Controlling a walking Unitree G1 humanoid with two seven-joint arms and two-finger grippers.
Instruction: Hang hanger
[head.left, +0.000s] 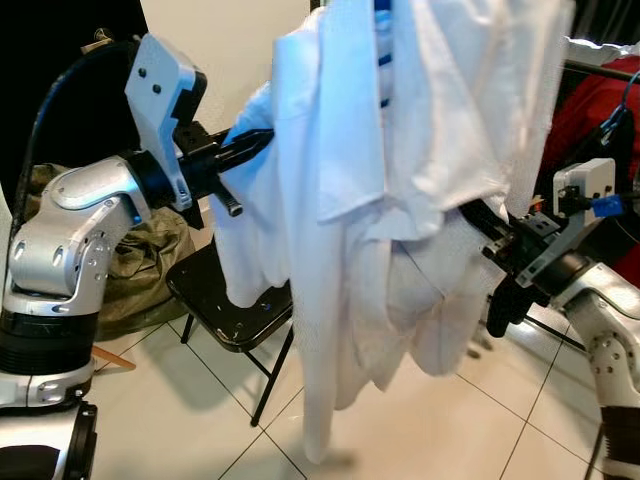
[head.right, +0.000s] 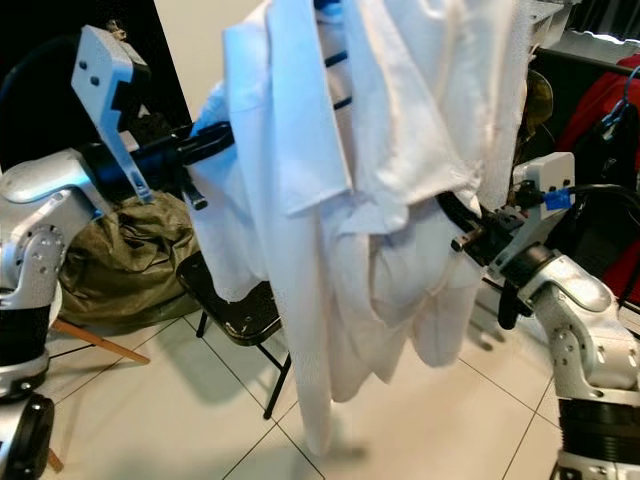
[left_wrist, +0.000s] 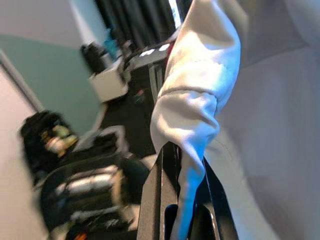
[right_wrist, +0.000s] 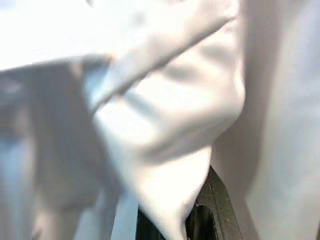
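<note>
Your white shirt (head.left: 380, 200) hangs in mid-air between both tools, above the black folding chair (head.left: 235, 310) (hanger itself hidden by fabric). Your left tool (left_wrist: 182, 200) pinches a fold of its cloth between closed fingers. Your right tool (head.right: 455, 215) is buried in the shirt's other side; its opening can't be told.

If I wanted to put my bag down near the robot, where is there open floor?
Bare tile floor lies below the hanging white shirt, between the black folding chair and the robot's right arm. It is crowded to the left: an olive bag sits behind the chair. Both the left gripper and right gripper reach into the shirt.
</note>
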